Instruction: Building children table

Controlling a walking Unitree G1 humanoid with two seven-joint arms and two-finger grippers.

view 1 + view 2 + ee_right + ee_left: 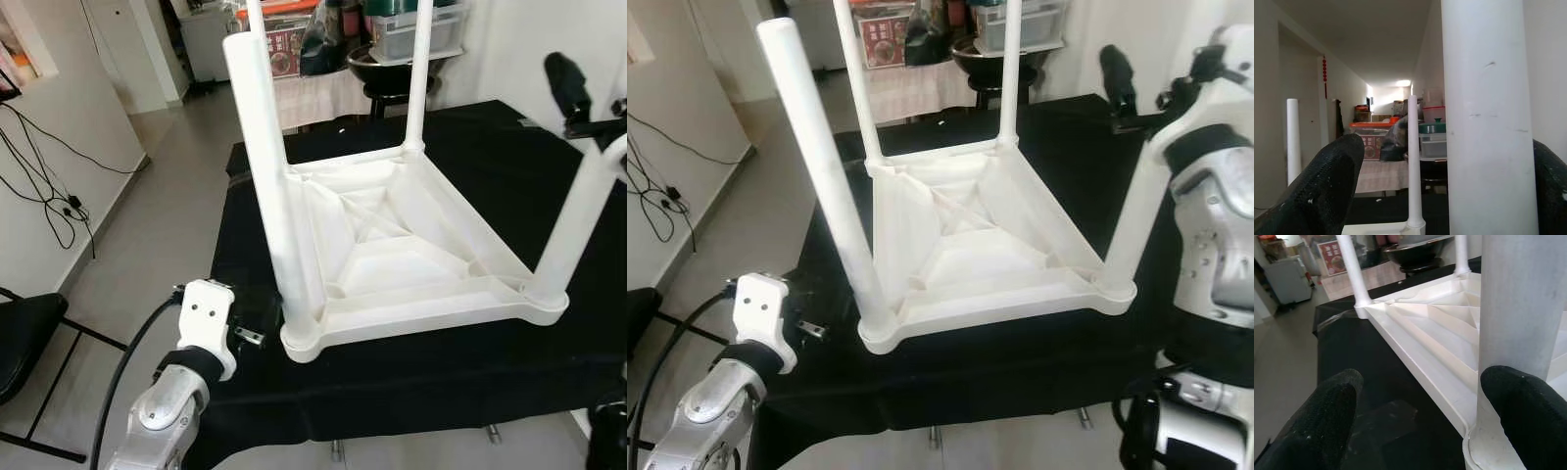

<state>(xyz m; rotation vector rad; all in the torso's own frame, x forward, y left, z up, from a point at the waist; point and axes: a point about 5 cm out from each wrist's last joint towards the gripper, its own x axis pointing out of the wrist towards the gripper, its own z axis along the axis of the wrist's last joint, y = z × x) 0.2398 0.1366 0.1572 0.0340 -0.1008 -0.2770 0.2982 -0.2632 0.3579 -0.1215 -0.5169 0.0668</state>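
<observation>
Four-legged white table (pixel 392 245) lies inverted; both end effectors (pixel 1415 421) (pixel 1444 186) are open, the right straddling a near leg, the left beside one.

White plastic children's table (pixel 392 245) lies upside down on black cloth, four legs up.

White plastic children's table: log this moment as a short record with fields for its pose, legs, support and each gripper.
object: white plastic children's table, underside ribs showing
pose: upside down, top resting flat
legs: four white round legs fitted, pointing up
support: black cloth-covered table
left gripper: open, just to the left of the base of the near-left leg
right gripper: open around the near-right leg, high up on it
background: stacked storage boxes behind
</observation>
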